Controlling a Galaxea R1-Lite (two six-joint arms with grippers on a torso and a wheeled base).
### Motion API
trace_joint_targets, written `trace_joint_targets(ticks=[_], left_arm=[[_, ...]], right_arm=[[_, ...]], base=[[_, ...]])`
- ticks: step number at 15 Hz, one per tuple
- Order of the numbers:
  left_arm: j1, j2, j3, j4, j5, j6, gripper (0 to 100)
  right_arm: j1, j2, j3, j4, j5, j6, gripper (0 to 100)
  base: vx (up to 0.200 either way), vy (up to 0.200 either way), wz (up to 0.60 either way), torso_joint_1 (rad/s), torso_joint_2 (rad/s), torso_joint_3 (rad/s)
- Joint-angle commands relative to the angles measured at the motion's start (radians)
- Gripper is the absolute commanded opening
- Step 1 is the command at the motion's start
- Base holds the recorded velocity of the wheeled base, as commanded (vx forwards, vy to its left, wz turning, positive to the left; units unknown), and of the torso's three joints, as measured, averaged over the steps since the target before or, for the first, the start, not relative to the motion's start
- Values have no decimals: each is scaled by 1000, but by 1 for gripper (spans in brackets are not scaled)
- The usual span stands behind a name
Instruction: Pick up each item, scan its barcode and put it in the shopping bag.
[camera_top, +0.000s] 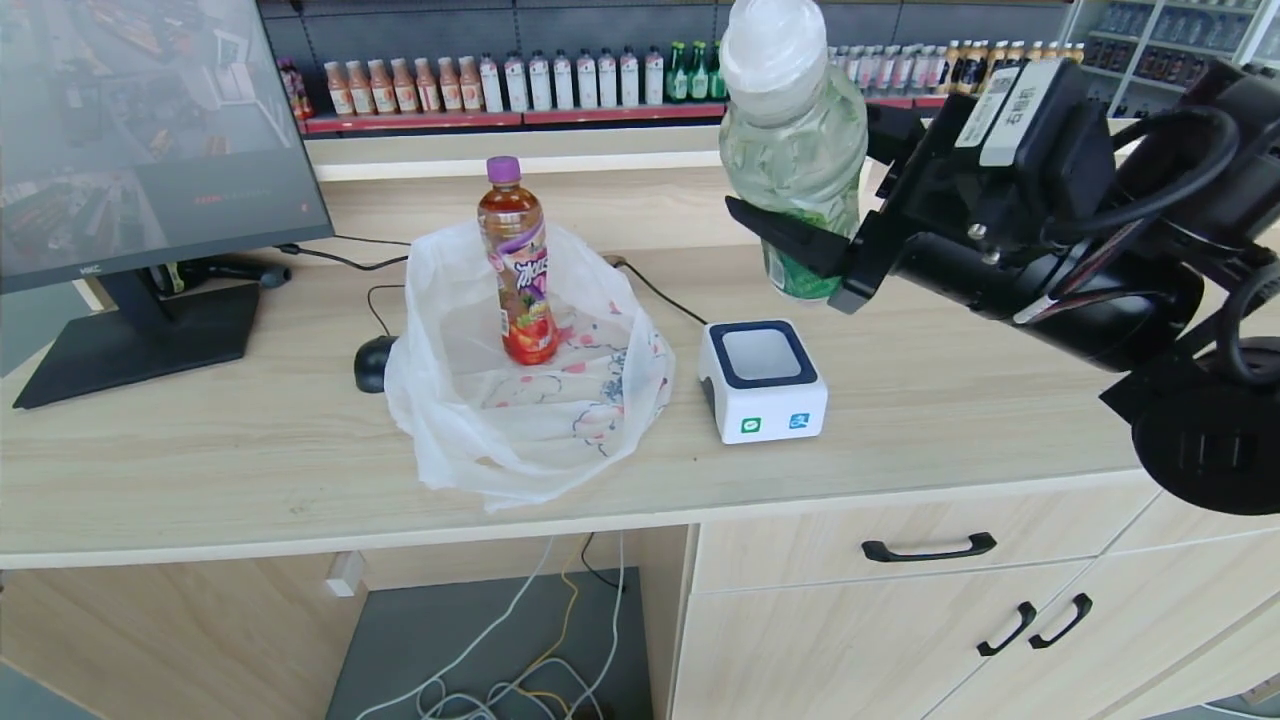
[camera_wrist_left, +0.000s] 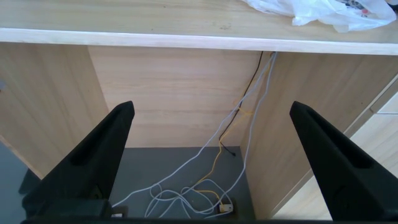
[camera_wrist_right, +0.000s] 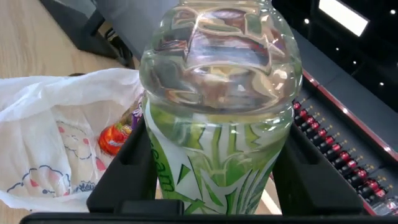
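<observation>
Wood counter (camera_top: 950, 400) runs across the shop. Low in front of it, the left gripper (camera_wrist_left: 208, 162) hangs wide open, holding nothing. In the middle, the shopping bag (camera_top: 450, 430) sits open with a red drink bottle (camera_top: 520, 270) standing inside. Just right is the scanner (camera_top: 762, 380). At the upper right, the right gripper (camera_top: 815, 245) squeezes the clear bottle (camera_top: 795, 130) around its label, up in the air. It looks full, so heavy, smooth and a bit squishy; the middle seems the best hold.
</observation>
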Motion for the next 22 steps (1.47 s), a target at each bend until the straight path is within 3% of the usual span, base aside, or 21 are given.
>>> trace_joint_targets(ticks=[1,3,5,9,13,16,20,22], left_arm=[[0,0,0,0,0,0,100],[0,0,0,0,0,0,100],[0,0,0,0,0,0,100],[0,0,0,0,0,1,100],[0,0,0,0,0,1,100],[0,0,0,0,0,1,100],[0,0,0,0,0,0,100],[0,0,0,0,0,-2,100]], right_arm=[[-3,-41,10,-51,-3,63,0],[-11,-41,38,-151,-46,166,0],[-14,-41,133,-329,-166,359,0],[-32,-37,177,-459,-187,482,0],[-31,-49,285,-528,-322,517,0],[-31,-52,342,-536,-356,569,0],[-28,-49,464,-536,-575,624,0],[-35,-40,464,-536,-641,624,0]], base=[[0,0,0,0,0,0],[0,0,0,0,0,0],[0,0,0,0,0,0],[0,0,0,0,0,0],[0,0,0,0,0,0],[0,0,0,0,0,0],[0,0,0,0,0,0],[0,0,0,0,0,0]])
